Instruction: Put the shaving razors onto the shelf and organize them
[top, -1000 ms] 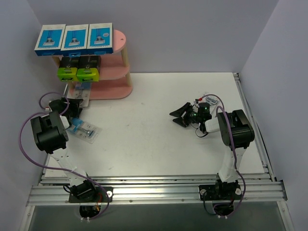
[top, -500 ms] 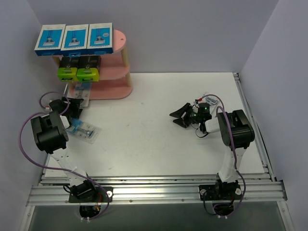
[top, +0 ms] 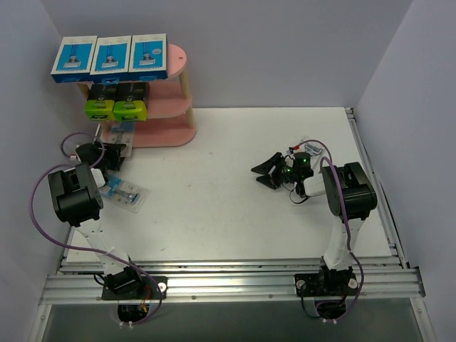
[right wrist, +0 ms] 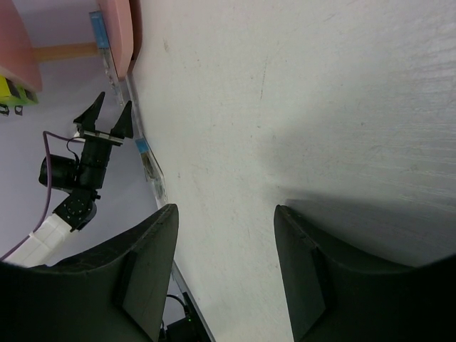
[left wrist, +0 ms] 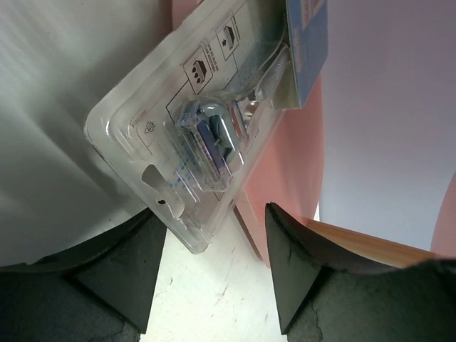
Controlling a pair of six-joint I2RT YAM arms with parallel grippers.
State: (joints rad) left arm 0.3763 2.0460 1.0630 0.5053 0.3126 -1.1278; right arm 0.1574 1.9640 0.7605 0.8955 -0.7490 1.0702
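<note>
The left claw is closing, with a clear razor pack just ahead on the shelf's bottom board, so placing seems not yet done. The right claw hangs released and empty. Next, probably close the left claw at the shelf's pack to push it further in.

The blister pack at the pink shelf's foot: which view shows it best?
The left wrist view: the blister pack appears large, razor head visible through the plastic. The top view shows it small, beside the left hand. The right wrist view gives only a distant sliver.
</note>
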